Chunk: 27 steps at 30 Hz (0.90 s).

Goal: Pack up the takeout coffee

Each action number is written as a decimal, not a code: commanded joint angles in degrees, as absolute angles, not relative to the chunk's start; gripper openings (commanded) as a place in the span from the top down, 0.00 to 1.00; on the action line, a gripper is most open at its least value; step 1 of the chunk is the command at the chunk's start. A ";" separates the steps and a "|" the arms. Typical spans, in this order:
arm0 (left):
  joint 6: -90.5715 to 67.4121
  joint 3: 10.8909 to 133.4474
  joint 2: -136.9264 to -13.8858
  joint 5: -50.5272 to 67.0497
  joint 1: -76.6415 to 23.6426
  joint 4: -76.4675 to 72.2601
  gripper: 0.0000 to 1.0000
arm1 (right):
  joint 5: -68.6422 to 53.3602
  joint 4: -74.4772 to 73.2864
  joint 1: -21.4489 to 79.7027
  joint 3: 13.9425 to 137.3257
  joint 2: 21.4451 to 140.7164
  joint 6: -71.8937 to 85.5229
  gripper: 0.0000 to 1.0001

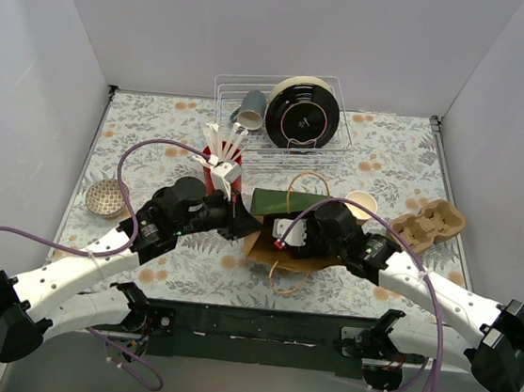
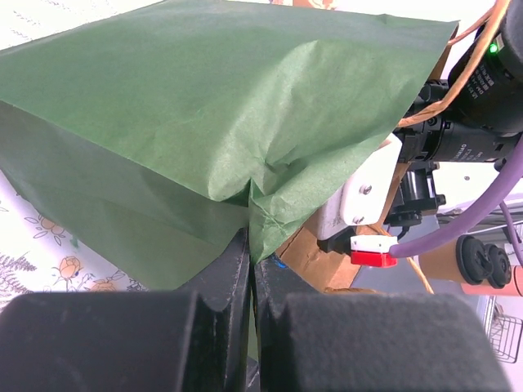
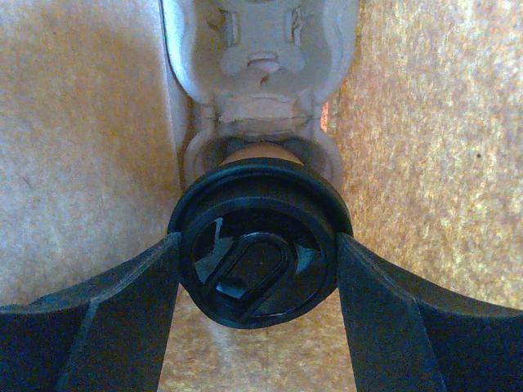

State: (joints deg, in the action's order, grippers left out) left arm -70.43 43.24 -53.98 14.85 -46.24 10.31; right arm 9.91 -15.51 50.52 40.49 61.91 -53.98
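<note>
Inside the bag (image 2: 204, 106), right tool (image 3: 257, 249) tight around lidded cup (image 3: 253, 273), tray (image 3: 261, 49) ahead; left tool (image 2: 252, 257) tight on bag edge.

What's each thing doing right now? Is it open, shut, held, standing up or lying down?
left gripper, shut, pinching the paper bag edge.
paper bag, standing upright, crumpled at the pinch.
right gripper, inside the bag, closed on the coffee cup.
coffee cup, black lid on, held.
paper cup, upright, no lid.
grey cup, lying in the wire rack.
</note>
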 commanded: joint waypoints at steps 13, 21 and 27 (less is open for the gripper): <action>-71.98 47.11 -54.32 18.02 -46.49 10.99 1.00 | 10.54 -13.44 49.48 40.25 64.25 -56.86 0.94; -72.25 46.50 -54.05 18.28 -46.49 10.64 1.00 | 12.30 -13.71 49.31 42.97 67.58 -56.69 0.94; -72.25 46.41 -54.05 18.28 -46.49 11.07 1.00 | 13.53 -15.30 49.22 45.53 72.16 -55.28 0.91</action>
